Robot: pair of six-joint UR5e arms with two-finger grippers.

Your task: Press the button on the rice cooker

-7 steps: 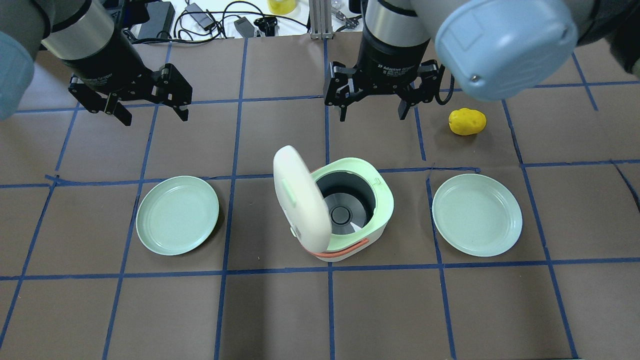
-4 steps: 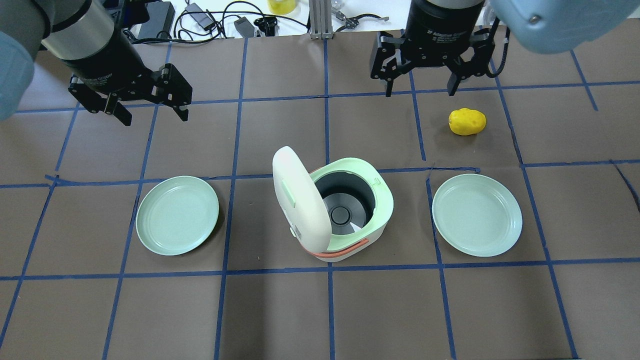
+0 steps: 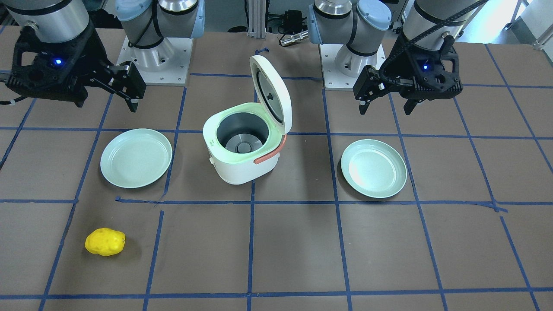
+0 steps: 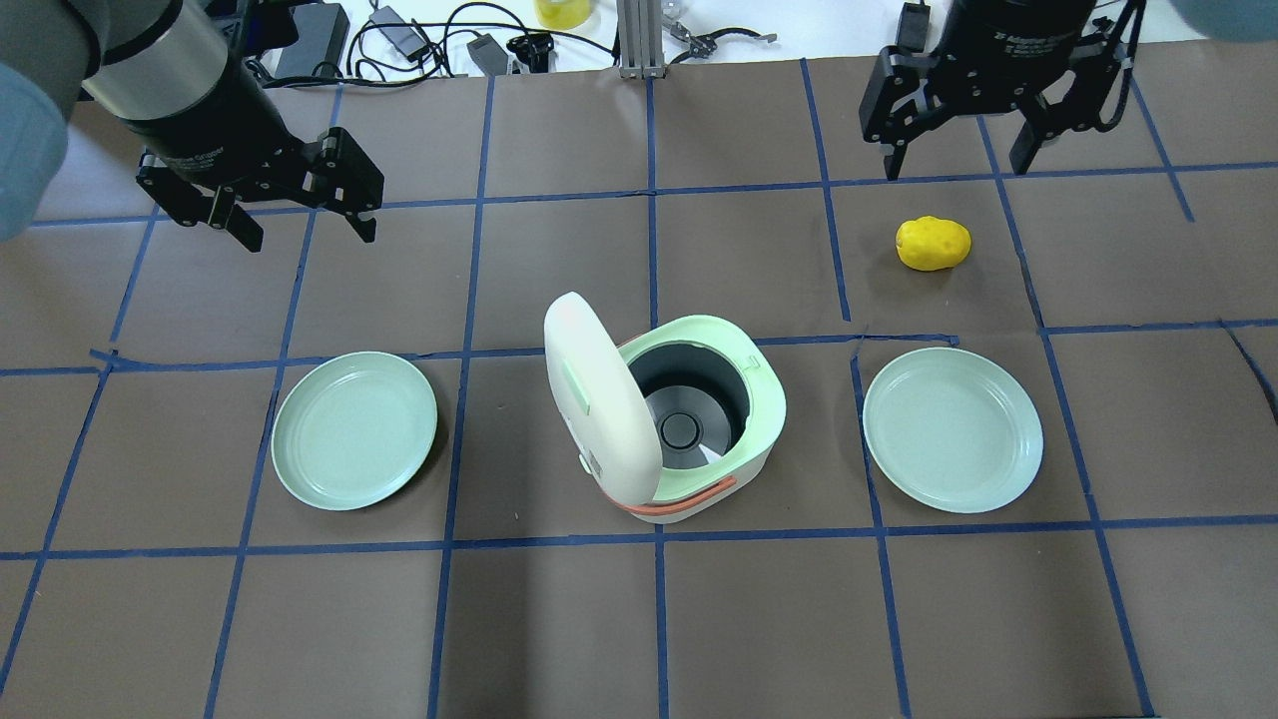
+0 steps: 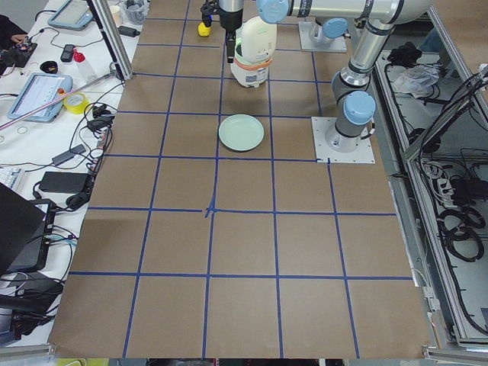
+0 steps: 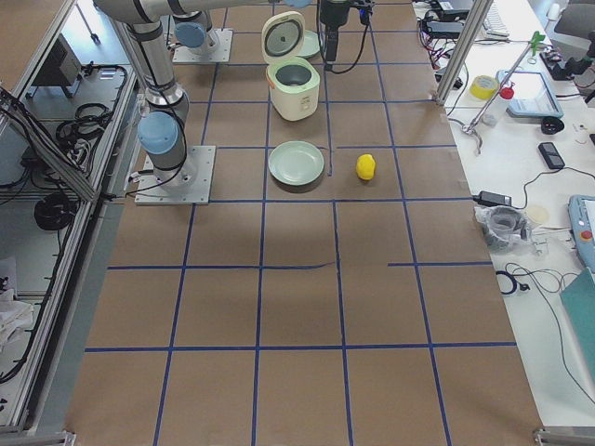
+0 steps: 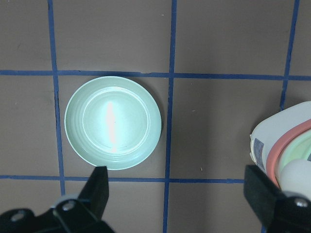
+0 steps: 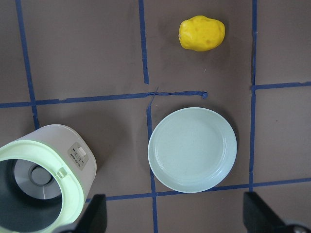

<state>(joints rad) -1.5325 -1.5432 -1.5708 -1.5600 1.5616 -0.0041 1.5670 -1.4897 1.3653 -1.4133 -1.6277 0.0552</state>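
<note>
The white and pale green rice cooker stands mid-table with its lid swung up and open, showing the empty grey pot. Its front control panel with buttons shows in the right wrist view. My left gripper is open and empty, hovering far left of the cooker, above the left plate. My right gripper is open and empty, high at the far right, well away from the cooker. In the front-facing view the cooker sits between the left gripper and the right gripper.
Two pale green plates lie left and right of the cooker. A yellow potato lies far right, near the right gripper. Cables and small items lie beyond the table's far edge.
My right gripper has moved right and farther away from the cooker, past the potato. The left arm, the cooker and its open lid have not moved.
</note>
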